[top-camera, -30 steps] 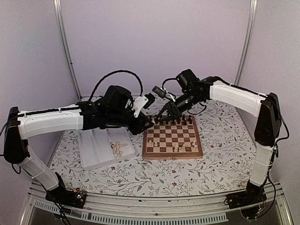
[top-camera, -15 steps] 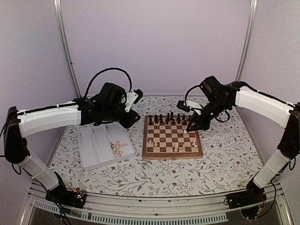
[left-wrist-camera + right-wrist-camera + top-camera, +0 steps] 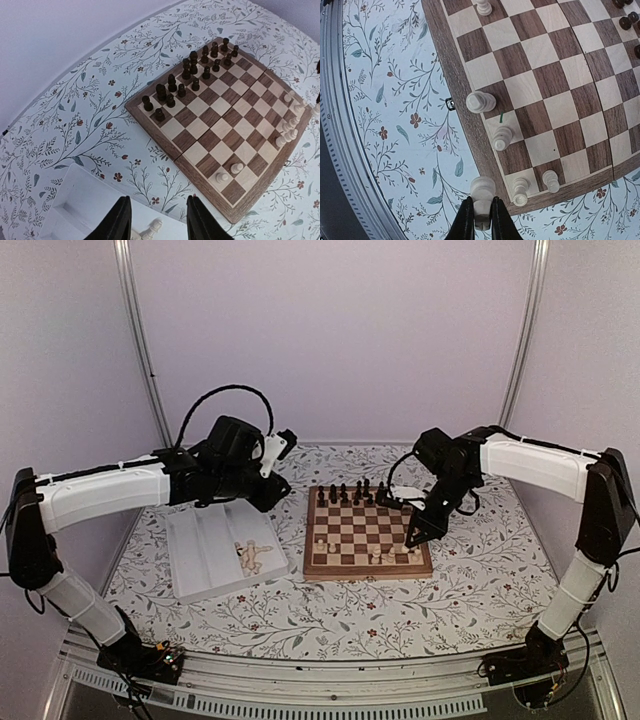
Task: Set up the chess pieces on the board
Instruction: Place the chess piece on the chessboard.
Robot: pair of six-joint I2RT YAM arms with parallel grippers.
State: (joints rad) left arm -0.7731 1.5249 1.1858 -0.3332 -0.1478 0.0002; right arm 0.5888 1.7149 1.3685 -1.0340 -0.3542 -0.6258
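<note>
The board (image 3: 365, 570) lies mid-table, with dark chessmen (image 3: 355, 495) on its far rows. My right gripper (image 3: 413, 538) hovers at the board's near right corner, shut on a pale chess piece (image 3: 482, 192) held over the board's outer frame (image 3: 470, 135). Several pale pieces (image 3: 481, 102) stand on the edge squares beside it. My left gripper (image 3: 282, 490) is open and empty (image 3: 155, 220), above the gap between the tray and the board (image 3: 220, 115). Two pale pieces (image 3: 229, 172) stand on the board's near corner in that view.
A white compartment tray (image 3: 205, 560) left of the board holds several loose pale pieces (image 3: 252, 556); one shows between my left fingers (image 3: 150, 230). The tablecloth is floral. A metal rail (image 3: 335, 125) runs along the table's near edge.
My right gripper has swung from the board's far left side to its near right corner, carrying the pale piece. My left gripper has drawn back left, away from the board.
</note>
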